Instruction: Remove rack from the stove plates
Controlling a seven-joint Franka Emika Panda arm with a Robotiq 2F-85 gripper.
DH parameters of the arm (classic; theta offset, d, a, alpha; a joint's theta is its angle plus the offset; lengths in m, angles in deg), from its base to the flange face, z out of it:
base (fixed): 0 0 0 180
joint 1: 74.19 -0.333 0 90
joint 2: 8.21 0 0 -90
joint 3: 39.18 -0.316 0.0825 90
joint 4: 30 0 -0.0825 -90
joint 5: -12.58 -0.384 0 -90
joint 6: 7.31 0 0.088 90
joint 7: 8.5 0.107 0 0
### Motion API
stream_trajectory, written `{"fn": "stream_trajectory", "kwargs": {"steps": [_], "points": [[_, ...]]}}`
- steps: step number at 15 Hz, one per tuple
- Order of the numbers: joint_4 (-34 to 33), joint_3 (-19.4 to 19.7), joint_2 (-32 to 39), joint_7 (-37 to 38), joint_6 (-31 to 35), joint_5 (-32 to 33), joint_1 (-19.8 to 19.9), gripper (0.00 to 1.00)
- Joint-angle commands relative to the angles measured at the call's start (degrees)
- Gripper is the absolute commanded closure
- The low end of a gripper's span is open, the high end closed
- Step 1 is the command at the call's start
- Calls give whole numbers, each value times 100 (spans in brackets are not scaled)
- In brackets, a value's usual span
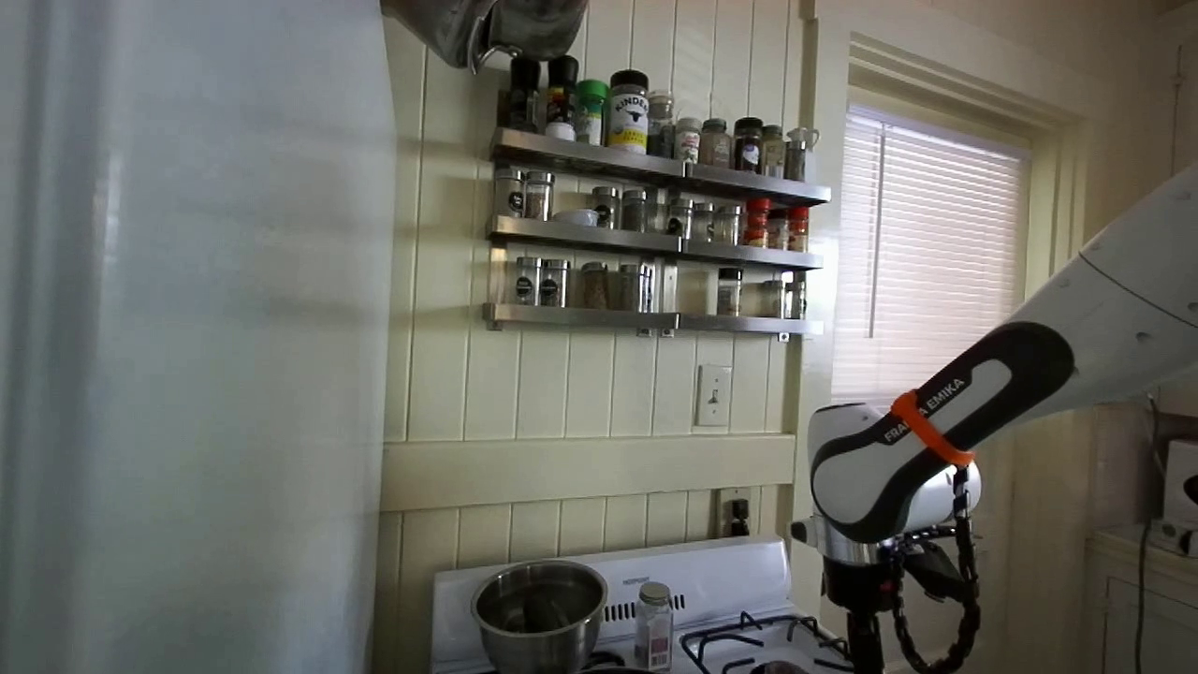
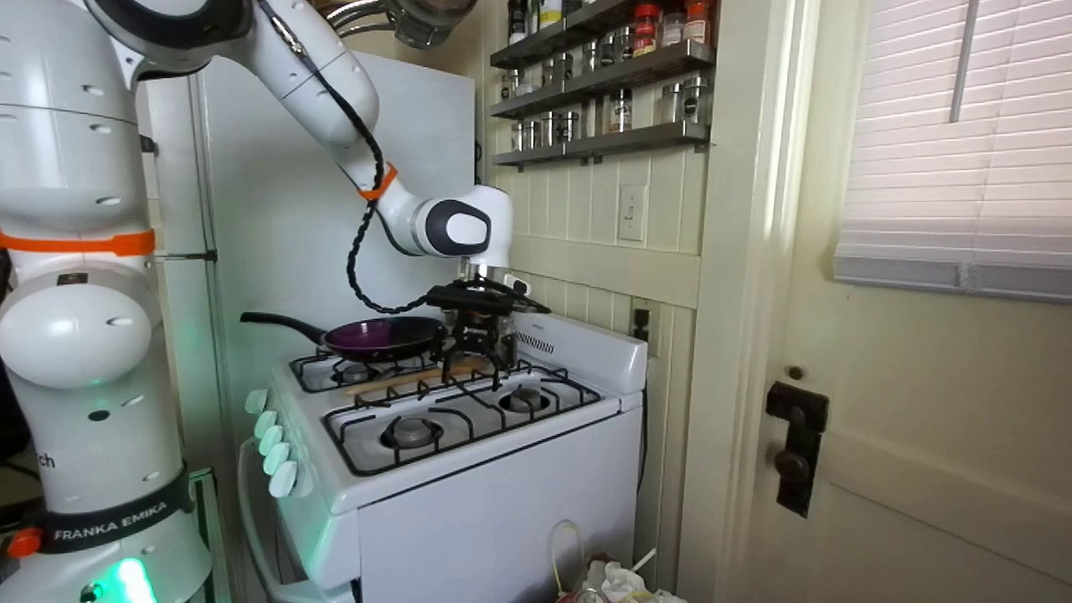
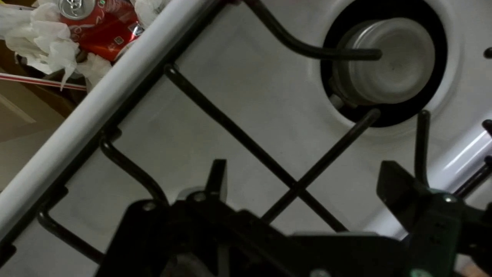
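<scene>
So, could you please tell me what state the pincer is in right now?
Pincer: open, holding nothing; the rack lies on the stove top.

Black rack (image 3: 296,187), white stovetop (image 3: 261,92), red can (image 3: 102,29)

This was a kitchen, by its look in a home: a white gas cooker (image 2: 502,494) stood before a panelled wall (image 1: 543,384), with a frying pan (image 2: 381,339) on top and a steel pot (image 1: 547,646) at the back; spice jars (image 1: 629,114) lined metal shelves (image 1: 608,238) above.
</scene>
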Motion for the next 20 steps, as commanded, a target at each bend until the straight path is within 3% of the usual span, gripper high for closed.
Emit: {"fn": "stream_trajectory", "kwargs": {"steps": [1,11,16,18,20], "points": [[107,-125,142,39,288,-136,-19,0],[114,-273,629,217,1071,-782,77,0],[368,-234,397,404,1177,-771,131,2],[474,-201,273,485,1169,-722,166,29],[516,-179,205,425,1150,-787,211,43]]}}
